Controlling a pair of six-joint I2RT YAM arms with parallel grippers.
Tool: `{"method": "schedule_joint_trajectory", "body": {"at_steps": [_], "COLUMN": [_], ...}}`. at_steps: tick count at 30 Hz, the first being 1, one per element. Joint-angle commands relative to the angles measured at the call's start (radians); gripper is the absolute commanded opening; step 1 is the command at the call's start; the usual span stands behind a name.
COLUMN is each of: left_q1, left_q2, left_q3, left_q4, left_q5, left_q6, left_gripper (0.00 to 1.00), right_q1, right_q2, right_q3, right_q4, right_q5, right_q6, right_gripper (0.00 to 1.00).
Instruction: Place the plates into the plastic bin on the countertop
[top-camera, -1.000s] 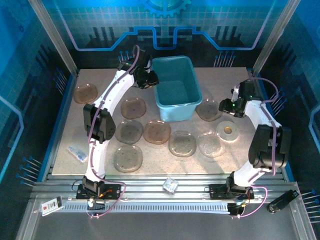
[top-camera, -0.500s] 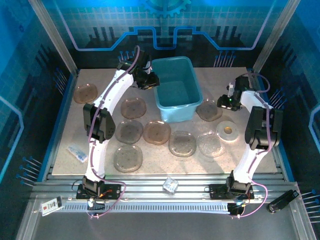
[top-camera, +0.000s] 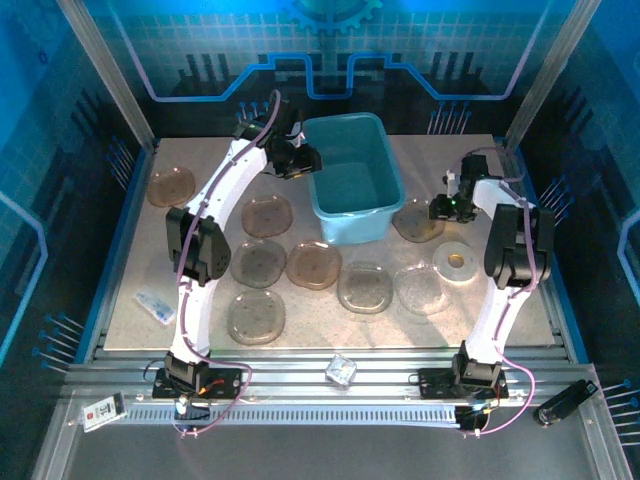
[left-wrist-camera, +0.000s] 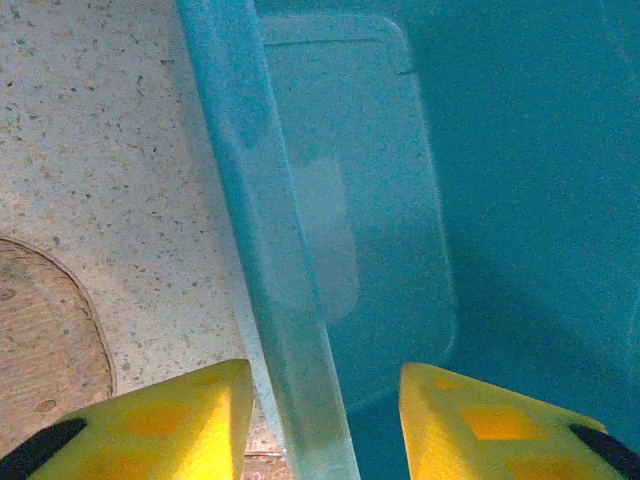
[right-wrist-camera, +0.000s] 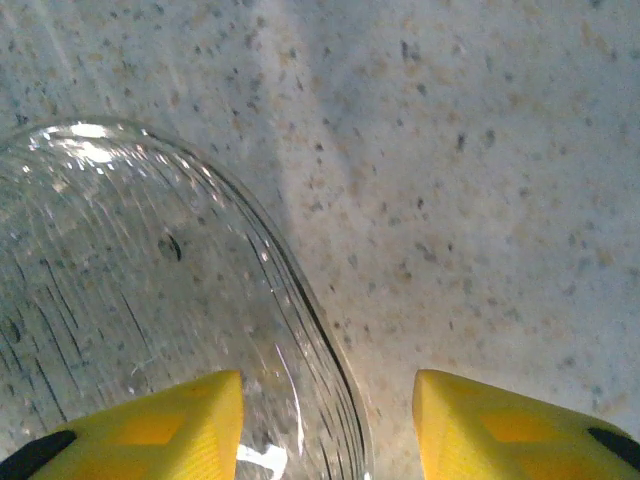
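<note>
Right pincer (top-camera: 440, 207) moved inward toward plastic bin (top-camera: 345, 213); fingers apart, astride rim of plate (top-camera: 417, 222) on surface (top-camera: 425, 165). Left pincer (top-camera: 305, 160) apart, straddling bin's left wall. Other plates (top-camera: 314, 264) lie before bin.

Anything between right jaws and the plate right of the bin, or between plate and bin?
Nothing visible. The right gripper hangs, jaws open, over the rim of the plate, bare countertop around. Toward the plastic bin only its own wall rises; the left gripper sits at the opposite rim.
</note>
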Motion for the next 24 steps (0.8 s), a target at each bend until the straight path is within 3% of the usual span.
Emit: {"method": "schedule_joint_trajectory", "body": {"at_steps": [1,6,24], "left_q1": [0.002,0.002,0.001], "left_q2": [-0.022,-0.033,-0.079], "left_q3": [0.025,0.017,-0.031], "left_q4": [-0.03,-0.028,-0.028], "left_q5": [0.003,-0.005,-0.026], "left_q6": [0.027,0.032,0.052], "left_gripper": [0.45,0.46,0.5], "right_q1": [0.019,0.029,0.043], "right_q2": [0.041,0.085,0.097], "right_q3": [0.054,0.114,0.121], "right_q4": [-0.023,-0.052,-0.081], "right_q5": [0.017,0.028,0.035], "right_q6": [-0.046,-0.055,-0.074], "right_gripper": [0.49,0.48,0.2]}}
